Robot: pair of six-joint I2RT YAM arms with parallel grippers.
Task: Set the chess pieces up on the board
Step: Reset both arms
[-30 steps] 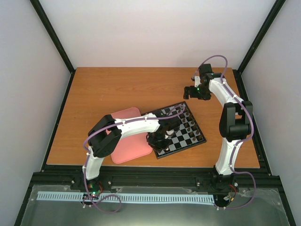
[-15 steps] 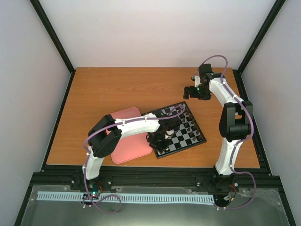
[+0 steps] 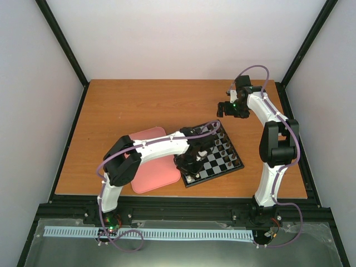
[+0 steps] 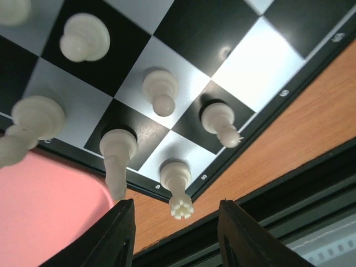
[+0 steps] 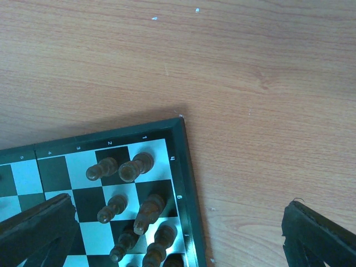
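The board (image 3: 240, 165) lies at the table's middle right; its near-left corner fills the left wrist view (image 4: 261, 119). Several cream chess pieces stand on it there, among them a crowned one (image 4: 177, 190) on the corner square, a tall one (image 4: 115, 157) and a pawn (image 4: 160, 90). My left gripper (image 3: 192, 165) hovers over that corner. In its wrist view the left gripper (image 4: 179, 233) is open and empty, with the crowned piece just beyond the gap. My right gripper (image 3: 225, 109) is open and empty above bare table, past the board's far corner (image 5: 181, 123).
Dark brown pieces (image 5: 133, 167) stand in rows on the board's right side. A pink tray (image 3: 149, 162) lies against the board's left edge and shows in the left wrist view (image 4: 44, 211). The table's near edge and black frame rail (image 4: 311, 189) run close to the corner.
My left gripper has opened wider and risen slightly over the board's near-left corner. The right arm has not moved.
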